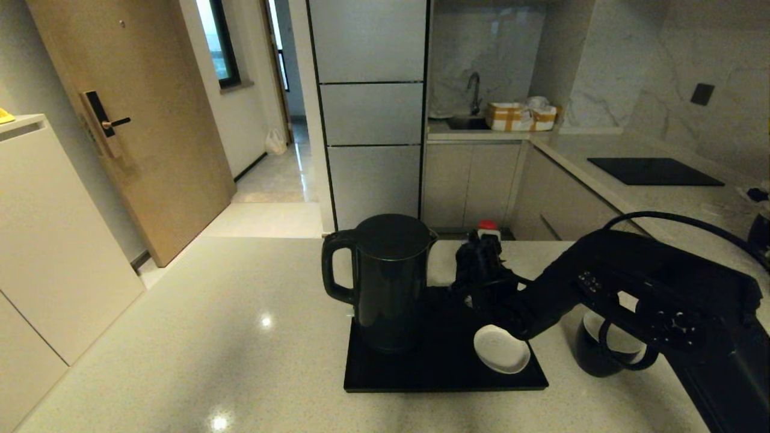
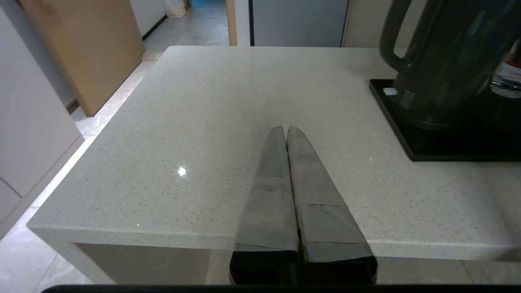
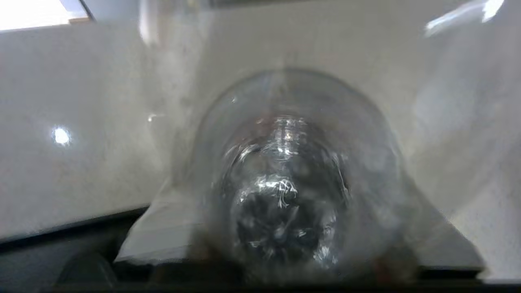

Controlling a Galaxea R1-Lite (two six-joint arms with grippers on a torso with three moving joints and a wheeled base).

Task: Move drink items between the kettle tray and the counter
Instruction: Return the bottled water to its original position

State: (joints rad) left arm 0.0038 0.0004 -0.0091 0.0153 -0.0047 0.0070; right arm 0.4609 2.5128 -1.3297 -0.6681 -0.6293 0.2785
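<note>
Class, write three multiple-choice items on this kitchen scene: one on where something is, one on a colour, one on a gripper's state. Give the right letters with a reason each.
1. Where does the electric kettle stand?
A. on the black tray
B. on the cooktop
C. in the sink

2. What colour is the bottle cap?
A. blue
B. red
C. white

3. How is the left gripper?
A. open wide
B. shut, holding nothing
C. shut on a saucer

Answers: 1 A, the kettle's base sits on the tray. 2 B, a red cap shows above the right gripper. 3 B, the left wrist view shows its fingers pressed together over the bare counter.
</note>
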